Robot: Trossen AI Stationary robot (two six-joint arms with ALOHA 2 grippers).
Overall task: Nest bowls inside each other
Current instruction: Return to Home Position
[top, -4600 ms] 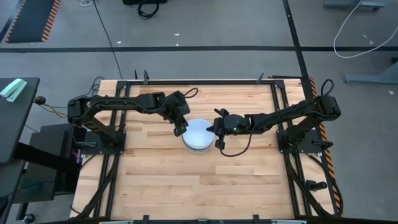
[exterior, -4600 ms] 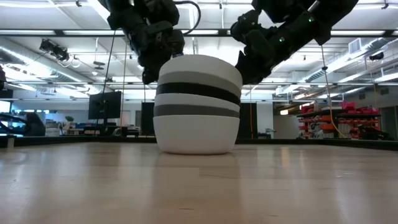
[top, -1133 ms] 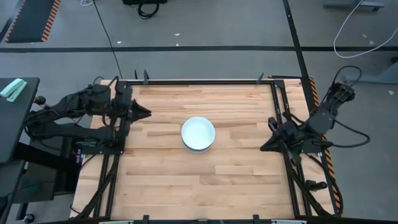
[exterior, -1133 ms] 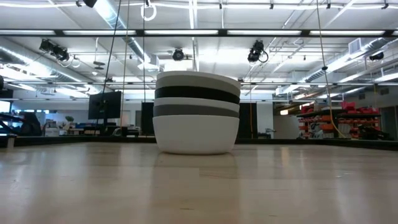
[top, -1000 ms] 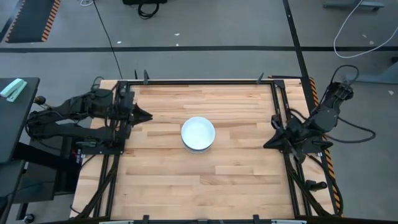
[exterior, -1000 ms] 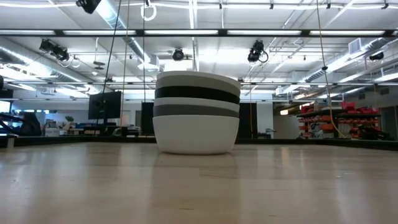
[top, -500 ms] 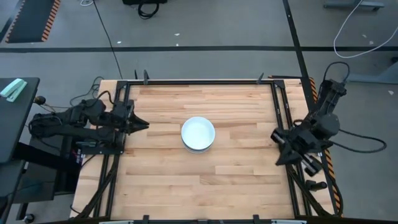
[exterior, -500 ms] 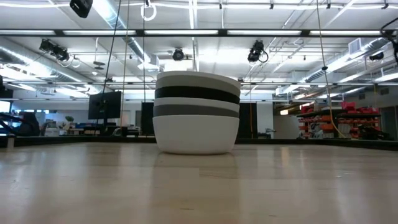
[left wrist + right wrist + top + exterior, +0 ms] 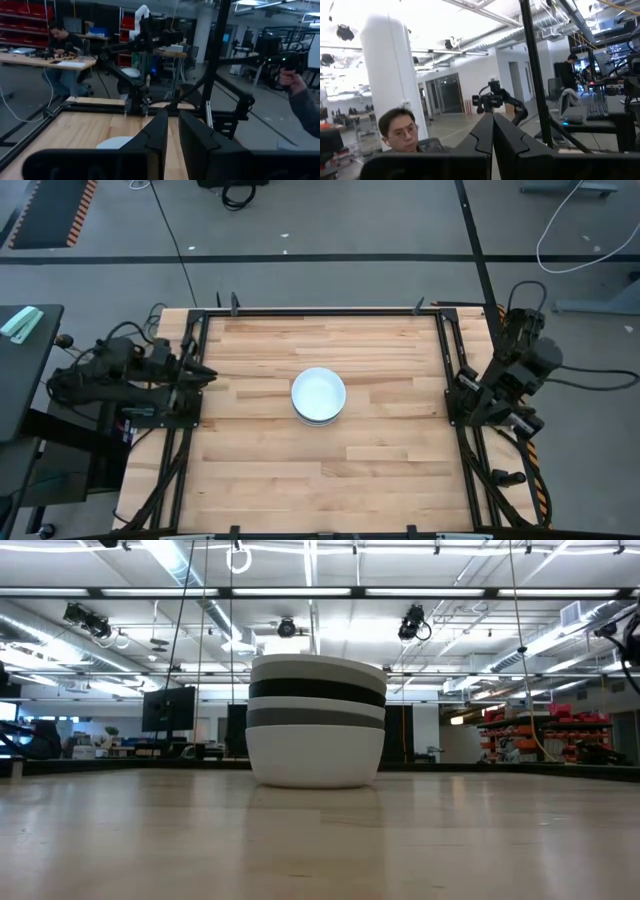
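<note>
The bowls (image 9: pixel 319 396) stand nested in one stack at the middle of the table, its bottom bowl resting on the wood. From the side the stack (image 9: pixel 317 720) shows a white rim on top, then black and grey bands, then a white bowl at the bottom. A white rim of the stack (image 9: pixel 116 143) shows in the left wrist view. My left gripper (image 9: pixel 205 370) (image 9: pixel 173 116) sits at the table's left edge, pointing toward the stack, with a narrow gap between its fingers. My right gripper (image 9: pixel 465 388) (image 9: pixel 493 117) is drawn back at the right edge, shut and empty.
Bare wood lies all around the stack. Black frame rails (image 9: pixel 330 311) edge the table. Beyond the table, a seated person (image 9: pixel 62 40) and a hand (image 9: pixel 291 80) show in the left wrist view. Another person (image 9: pixel 400 131) shows close in the right wrist view.
Both arms have drawn back from the table's middle. My left gripper has slid toward the left edge. My right arm has folded up at the right edge, and its gripper has turned and tipped. The stack has stayed in place, but its top bowl has sunk lower into it.
</note>
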